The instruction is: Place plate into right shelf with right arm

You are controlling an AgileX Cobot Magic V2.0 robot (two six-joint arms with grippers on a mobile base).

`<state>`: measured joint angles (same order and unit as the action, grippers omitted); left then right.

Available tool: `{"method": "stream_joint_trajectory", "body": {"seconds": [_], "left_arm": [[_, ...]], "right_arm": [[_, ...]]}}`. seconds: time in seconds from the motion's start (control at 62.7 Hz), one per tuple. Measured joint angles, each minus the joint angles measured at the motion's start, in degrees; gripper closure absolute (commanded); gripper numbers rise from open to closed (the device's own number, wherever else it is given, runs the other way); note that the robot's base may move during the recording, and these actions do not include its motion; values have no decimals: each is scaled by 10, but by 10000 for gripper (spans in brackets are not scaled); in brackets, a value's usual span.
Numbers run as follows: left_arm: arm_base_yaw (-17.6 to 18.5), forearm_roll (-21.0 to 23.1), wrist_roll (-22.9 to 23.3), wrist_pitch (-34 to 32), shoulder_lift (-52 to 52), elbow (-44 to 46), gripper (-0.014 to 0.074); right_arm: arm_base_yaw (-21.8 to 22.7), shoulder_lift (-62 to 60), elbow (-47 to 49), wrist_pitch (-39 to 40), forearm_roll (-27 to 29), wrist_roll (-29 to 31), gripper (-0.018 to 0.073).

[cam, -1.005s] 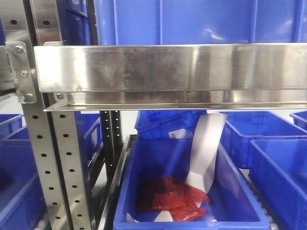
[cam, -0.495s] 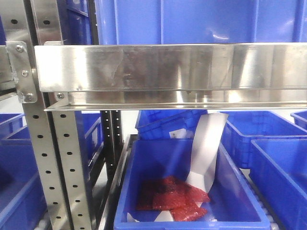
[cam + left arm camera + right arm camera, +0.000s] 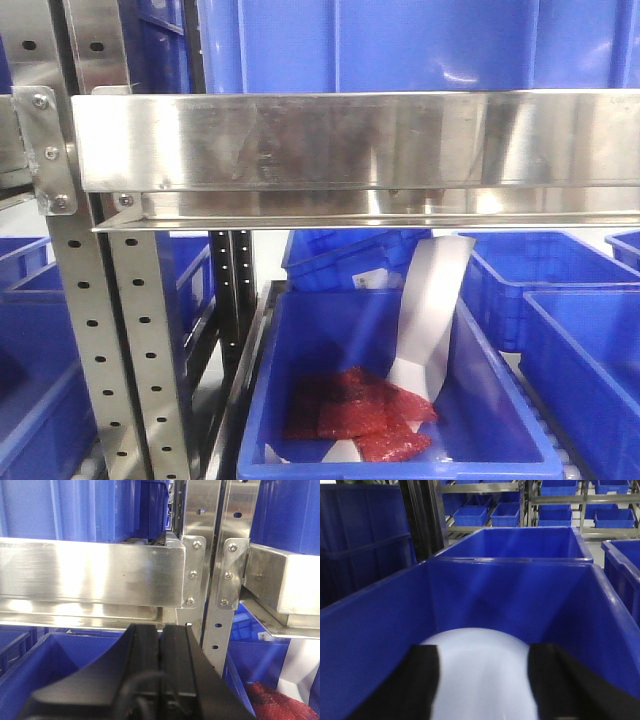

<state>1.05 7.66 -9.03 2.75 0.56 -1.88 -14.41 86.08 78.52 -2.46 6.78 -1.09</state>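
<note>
Nothing in the front view has moved over the last second, so the shelf (image 3: 350, 150) stands as before. The right gripper (image 3: 482, 690) has its fingers spread around the white plate (image 3: 480, 675), low inside a blue bin (image 3: 520, 600). The plate looks nearly placed. The left gripper (image 3: 161, 645) is pressed together, empty.

No legible text, label, brand, number or sign was found in any view. A small white tag (image 3: 375, 279) on a blue bin (image 3: 345, 258) in the front view carried marks too small to read. A white paper strip (image 3: 432, 315) in the front bin showed no print.
</note>
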Motion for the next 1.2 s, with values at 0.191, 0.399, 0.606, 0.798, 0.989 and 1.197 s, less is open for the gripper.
{"method": "stream_joint_trajectory", "body": {"seconds": [0.191,0.399,0.606,0.798,0.989,1.197], "left_arm": [[0,0,0,0,0,0,724],[0,0,0,0,0,0,724],[0,0,0,0,0,0,724],[0,0,0,0,0,0,724],[0,0,0,0,0,0,724],[0,0,0,0,0,0,724]], "right_arm": [[8,-11,0,-1,0,0,-8],[70,-48,0,-31,0,0,253],[127,-99,0,-166,15,0,495],[159,-152,-3,-219,39,0,508],[158,-223,-86,-218,46,2,508],[158,-336,-297,-121,45,7,508]]}}
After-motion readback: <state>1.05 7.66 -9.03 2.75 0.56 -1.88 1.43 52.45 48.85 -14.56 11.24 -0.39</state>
